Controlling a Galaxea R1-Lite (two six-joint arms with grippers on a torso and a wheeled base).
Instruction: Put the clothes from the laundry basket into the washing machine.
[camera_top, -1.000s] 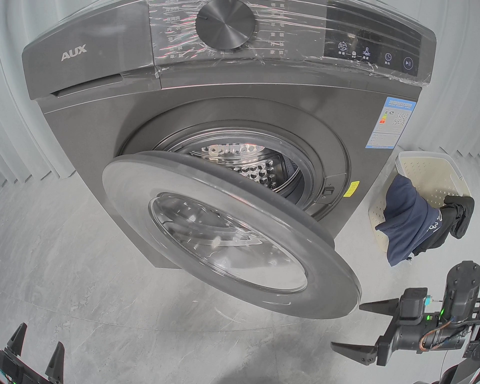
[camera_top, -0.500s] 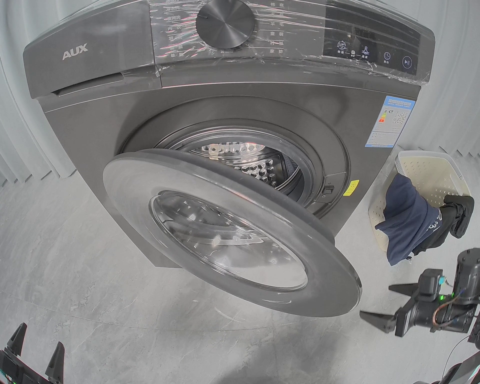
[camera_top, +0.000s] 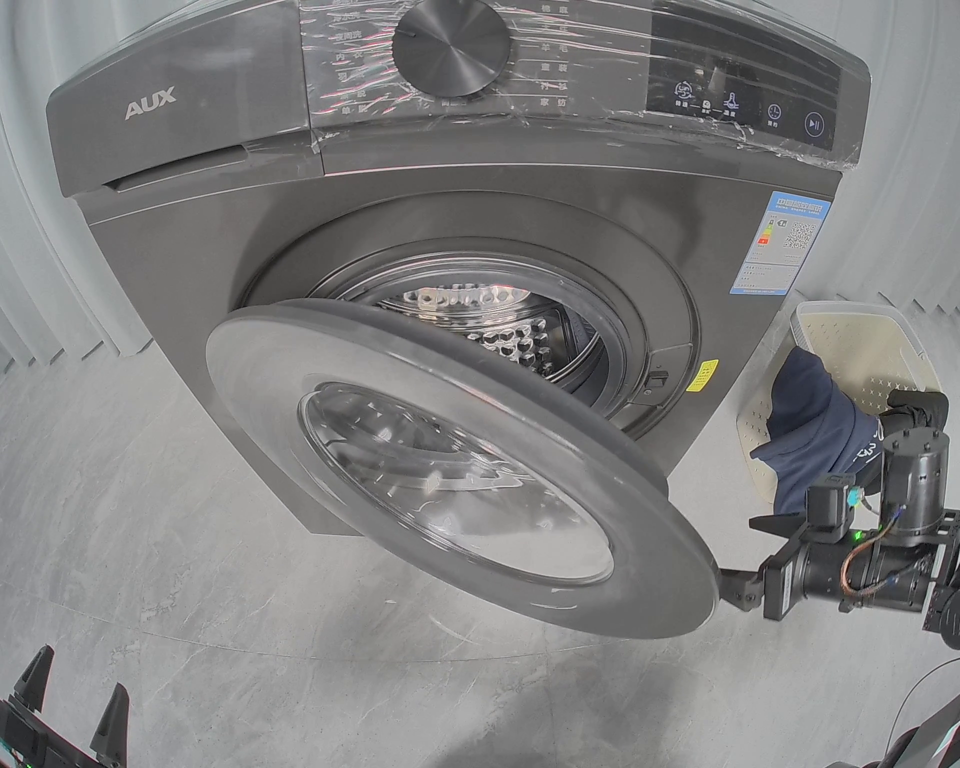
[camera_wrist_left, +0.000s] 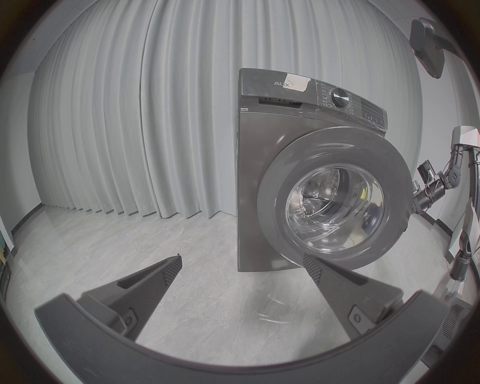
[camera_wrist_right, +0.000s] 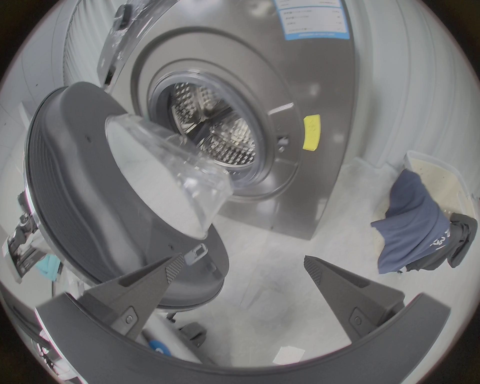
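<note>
The grey washing machine (camera_top: 180, 250) stands with its round door (camera_top: 450, 470) swung wide toward me, and the steel drum (camera_top: 500, 325) shows behind it. To its right on the floor sits the cream laundry basket (camera_top: 870, 345). A navy garment (camera_top: 815, 430) hangs over its near rim beside a black garment (camera_top: 915, 405). My right gripper (camera_top: 752, 557) is open and holds nothing. It hovers by the door's right rim, just in front of the basket. In the right wrist view the navy garment (camera_wrist_right: 410, 220) lies beyond the open fingers (camera_wrist_right: 350, 295). My left gripper (camera_top: 70, 690) is open, low at the near left.
Grey floor (camera_top: 150, 560) spreads left of the machine, with pale curtains (camera_wrist_left: 125, 125) behind. The open door (camera_wrist_right: 90, 200) juts into the space between both arms. The basket (camera_wrist_right: 442, 175) stands free on the floor to the right of the machine.
My right gripper has moved level toward the door's right rim, closer to the basket. The left gripper has stayed put.
</note>
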